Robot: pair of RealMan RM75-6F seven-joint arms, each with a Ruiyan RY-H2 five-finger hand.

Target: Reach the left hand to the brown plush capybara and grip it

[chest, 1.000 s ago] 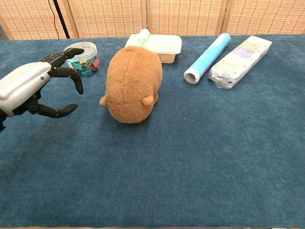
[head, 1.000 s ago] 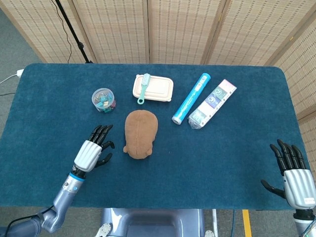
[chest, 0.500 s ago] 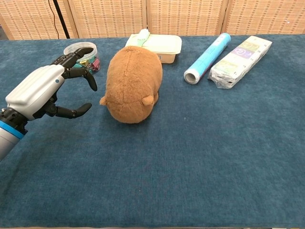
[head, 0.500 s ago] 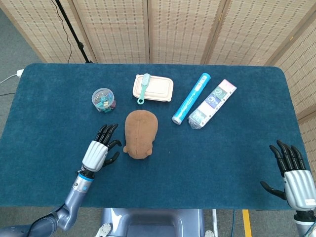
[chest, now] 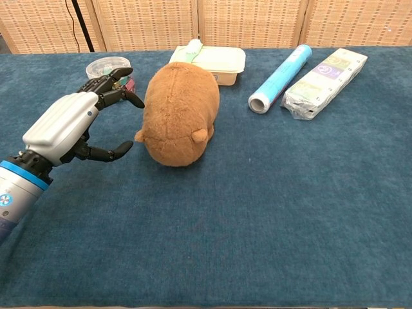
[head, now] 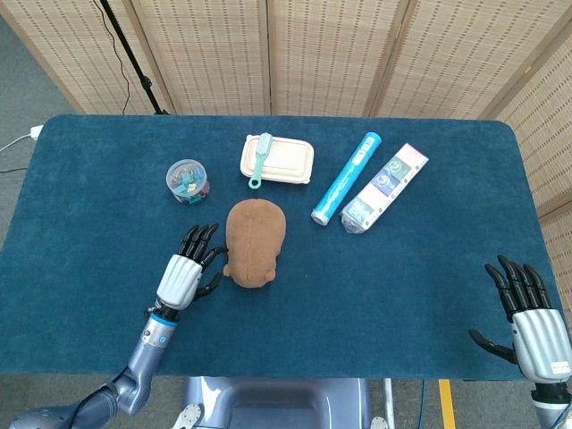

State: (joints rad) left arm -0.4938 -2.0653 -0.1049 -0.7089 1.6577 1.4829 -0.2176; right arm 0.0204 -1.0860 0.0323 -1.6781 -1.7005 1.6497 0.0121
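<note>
The brown plush capybara (head: 254, 241) (chest: 180, 119) lies near the middle of the blue table, head toward the front edge. My left hand (head: 189, 268) (chest: 80, 125) hovers just to its left, fingers spread and thumb out, with its fingertips (chest: 132, 100) close to the plush's flank but a small gap still showing. It holds nothing. My right hand (head: 527, 317) stays at the table's front right corner, fingers apart and empty; the chest view does not show it.
A clear tub of clips (head: 187, 180) (chest: 105, 68) stands behind my left hand. A lidded box with a teal brush (head: 276, 158), a blue roll (head: 346, 178) and a wrapped packet (head: 384, 187) lie at the back.
My left hand has moved right and slightly forward toward the capybara, closing most of the gap. The right hand has barely shifted.
</note>
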